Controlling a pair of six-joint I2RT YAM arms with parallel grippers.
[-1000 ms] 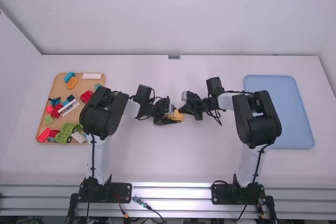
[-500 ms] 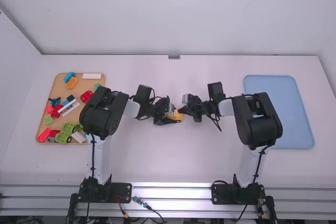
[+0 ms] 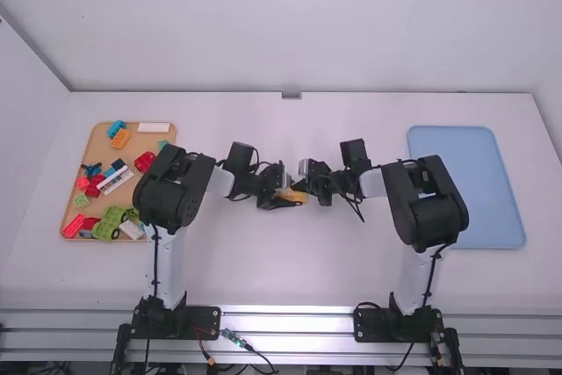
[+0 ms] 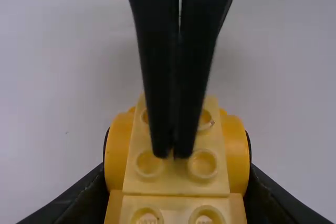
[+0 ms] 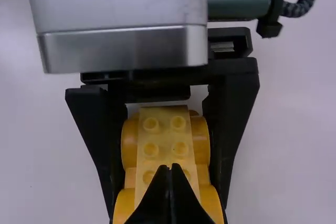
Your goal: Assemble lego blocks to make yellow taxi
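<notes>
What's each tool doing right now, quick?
Left tool: closed on the yellow block assembly.
Right tool: closed, empty, tips at the assembly.

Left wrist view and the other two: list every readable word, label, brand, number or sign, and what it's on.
Yellow lego build: raised lettering on some studs, too small and blurred to quote.
Tan tray and its blocks: no readable text.
Blue tray: no readable text.
</notes>
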